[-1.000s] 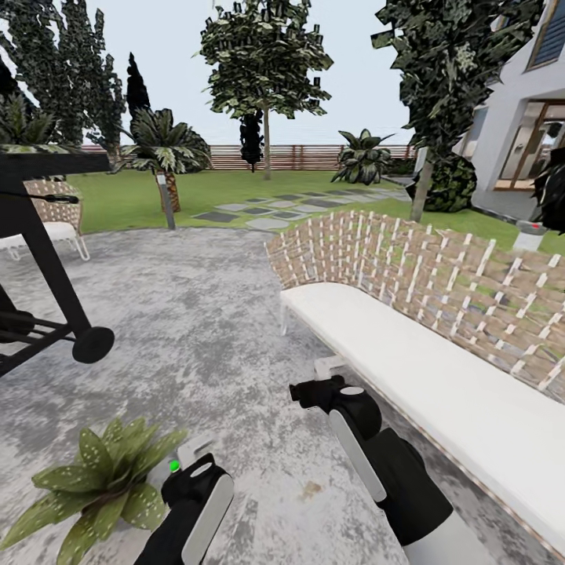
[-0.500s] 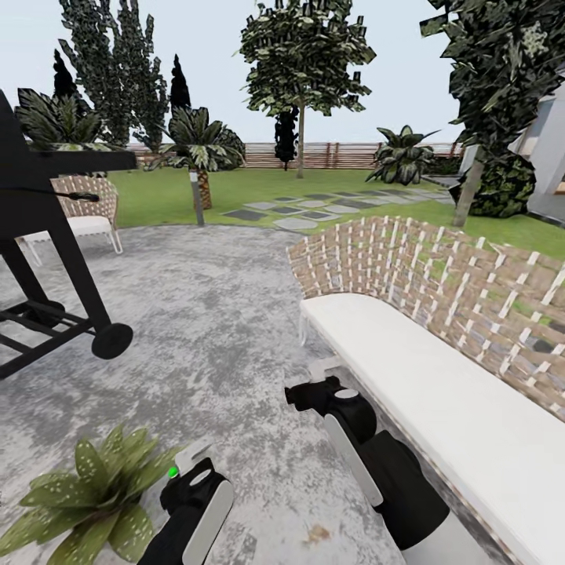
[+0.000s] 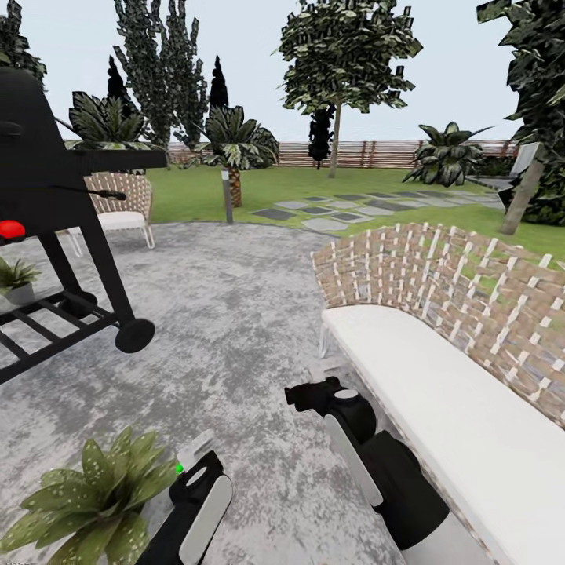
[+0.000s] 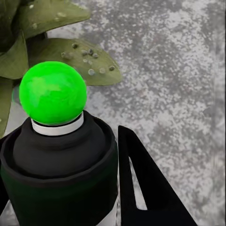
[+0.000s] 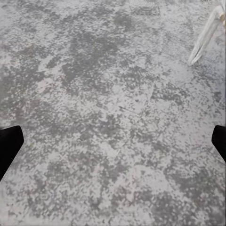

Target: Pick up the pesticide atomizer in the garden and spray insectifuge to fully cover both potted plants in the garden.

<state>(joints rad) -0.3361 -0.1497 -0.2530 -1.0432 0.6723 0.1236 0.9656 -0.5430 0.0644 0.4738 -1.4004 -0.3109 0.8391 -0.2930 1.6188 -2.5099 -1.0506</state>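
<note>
Head view: left gripper (image 3: 191,464) pinching pesticide atomizer (image 4: 59,160) beside near-left speckled potted plant (image 3: 94,498); right gripper (image 5: 113,143) spread, idle; spraying both plants remains.

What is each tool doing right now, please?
Left tool: shut on the pesticide atomizer, its spray tip showing green.
Right tool: open, holding nothing, over the stone patio.

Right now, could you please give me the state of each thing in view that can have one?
pesticide atomizer: held upright in the left claw, spray head glowing green.
left claw: shut on the atomizer, beside the speckled plant.
right claw: open, empty, over the stone patio.
speckled potted plant: upright on the patio.
second potted plant: upright on the patio behind the grill.
grill: lid closed, standing on its wheels.
wicker bench: unoccupied.
</note>
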